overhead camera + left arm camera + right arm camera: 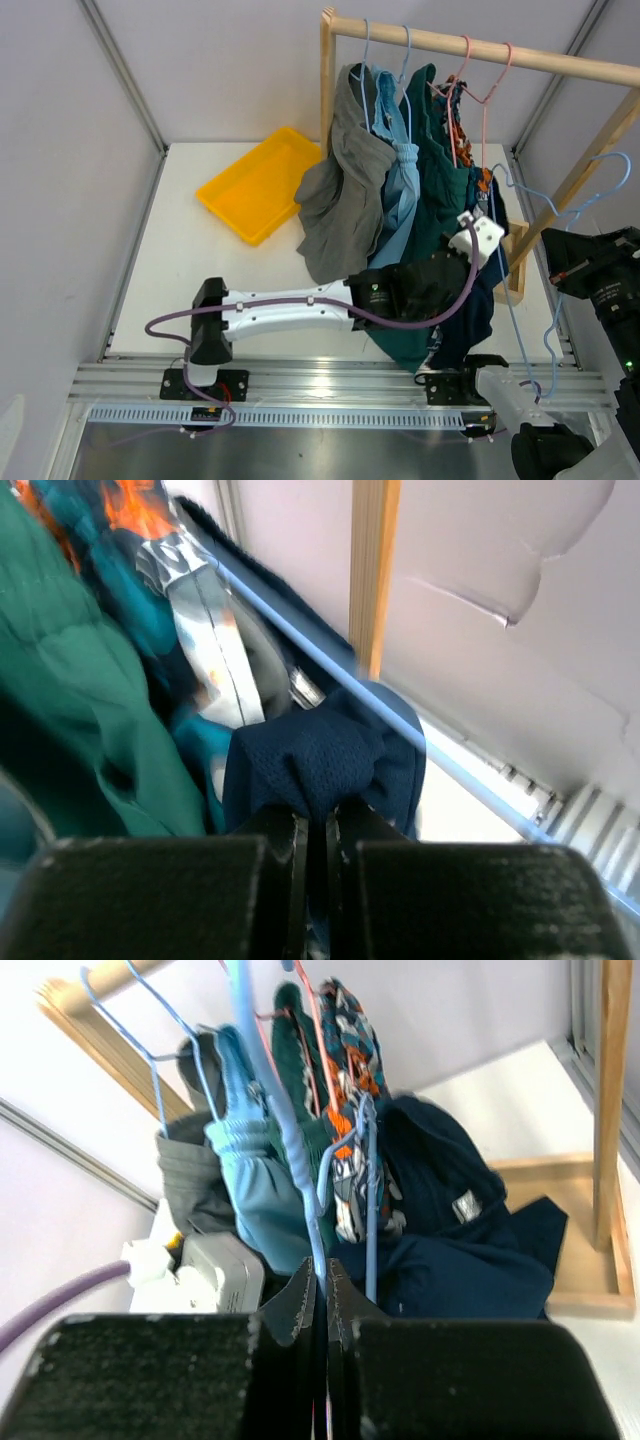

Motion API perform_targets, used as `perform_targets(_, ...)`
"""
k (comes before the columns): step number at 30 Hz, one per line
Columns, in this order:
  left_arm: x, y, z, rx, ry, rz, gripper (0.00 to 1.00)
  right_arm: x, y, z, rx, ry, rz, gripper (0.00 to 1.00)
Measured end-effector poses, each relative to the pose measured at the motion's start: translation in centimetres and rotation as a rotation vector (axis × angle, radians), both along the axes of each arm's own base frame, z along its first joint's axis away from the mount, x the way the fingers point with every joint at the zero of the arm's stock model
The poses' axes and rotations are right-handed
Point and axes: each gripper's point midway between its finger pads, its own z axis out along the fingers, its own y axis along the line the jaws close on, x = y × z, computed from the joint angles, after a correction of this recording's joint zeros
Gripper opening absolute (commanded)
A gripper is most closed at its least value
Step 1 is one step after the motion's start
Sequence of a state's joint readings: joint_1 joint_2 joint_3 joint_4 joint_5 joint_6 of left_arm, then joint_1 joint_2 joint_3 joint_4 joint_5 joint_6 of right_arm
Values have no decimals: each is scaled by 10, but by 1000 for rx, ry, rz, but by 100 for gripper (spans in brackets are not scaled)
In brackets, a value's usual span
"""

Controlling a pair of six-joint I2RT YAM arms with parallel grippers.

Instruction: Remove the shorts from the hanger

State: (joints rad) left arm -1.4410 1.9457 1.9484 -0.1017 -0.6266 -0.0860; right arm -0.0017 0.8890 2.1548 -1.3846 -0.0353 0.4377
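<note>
Several shorts hang bunched on wire hangers from a wooden rail: grey, light blue, dark teal-green and an orange-blue print pair. The navy shorts sag lowest on the right. My left gripper is shut on a bunched fold of the navy shorts. My right gripper is shut on the wire of a light blue hanger, which runs down into the navy shorts. In the top view the left fingers are buried in cloth.
A yellow tray lies on the white table at the back left. The rack's wooden upright stands behind it, and a slanted brace and foot stand on the right. Grey walls enclose the table.
</note>
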Motion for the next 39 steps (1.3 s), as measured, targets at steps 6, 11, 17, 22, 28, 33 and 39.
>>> perform_targets(6,-87,40,-65,153,58,-104,0,11,-8,-4,-13,24,-42,0)
perform_targets(11,-209,85,-95,258,66,-296,0,57,-21,-8,-53,93,-104,0)
perform_targets(17,-271,139,-85,232,125,-379,0,124,-35,7,-87,88,-183,0)
perform_targets(22,-252,178,-121,232,205,-326,0,167,-39,26,-87,35,-208,0)
perform_targets(28,-243,199,-165,272,251,-271,0,207,-52,32,-93,3,-250,0)
perform_targets(33,-241,201,-160,233,273,-253,0,244,-78,21,-93,11,-307,0)
perform_targets(39,-234,207,-144,157,314,-228,0,270,-91,1,-75,16,-311,0)
